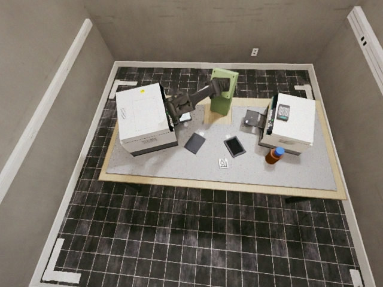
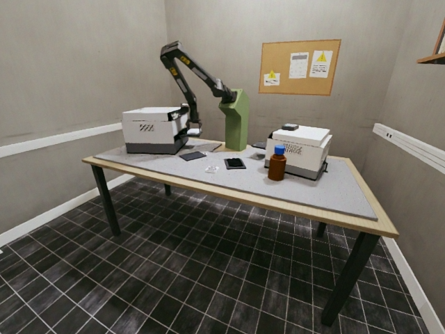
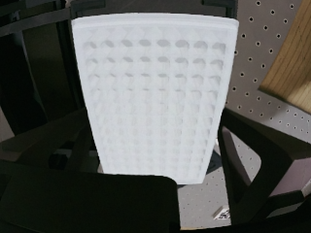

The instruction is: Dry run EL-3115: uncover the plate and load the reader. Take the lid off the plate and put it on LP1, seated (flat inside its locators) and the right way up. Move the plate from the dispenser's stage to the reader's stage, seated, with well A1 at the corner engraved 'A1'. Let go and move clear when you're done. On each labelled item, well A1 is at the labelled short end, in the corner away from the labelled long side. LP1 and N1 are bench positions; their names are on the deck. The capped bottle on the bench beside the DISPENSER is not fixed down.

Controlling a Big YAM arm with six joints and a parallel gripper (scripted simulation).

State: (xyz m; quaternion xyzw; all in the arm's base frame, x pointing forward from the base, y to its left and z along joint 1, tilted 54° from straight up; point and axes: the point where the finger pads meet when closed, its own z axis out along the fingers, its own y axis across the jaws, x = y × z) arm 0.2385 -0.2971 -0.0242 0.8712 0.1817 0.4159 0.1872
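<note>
The white plate (image 3: 155, 102) (image 1: 185, 116) (image 2: 193, 131) fills the wrist view, its rows of wells facing up. It is at the stage of the left instrument. My gripper (image 3: 155, 114) has a finger against each long side of the plate and is shut on it. Whether the plate rests on the stage or hangs just above it, I cannot tell. The engraved A1 corner is not readable. A flat dark bench position (image 1: 194, 143) (image 2: 192, 155) lies left of centre; a clear lid on it cannot be made out. Another position (image 1: 234, 146) (image 2: 235, 163) has a grey rim and a black middle.
The left instrument (image 1: 140, 112) (image 2: 154, 131) stands close beside the gripper. The right instrument (image 1: 292, 120) (image 2: 298, 151) has a dark stage (image 1: 252, 118) facing the arm. The amber bottle (image 1: 274, 156) (image 2: 277, 167) with a blue cap stands upright in front of it. A green pedestal (image 1: 222, 100) (image 2: 236, 125) carries the arm.
</note>
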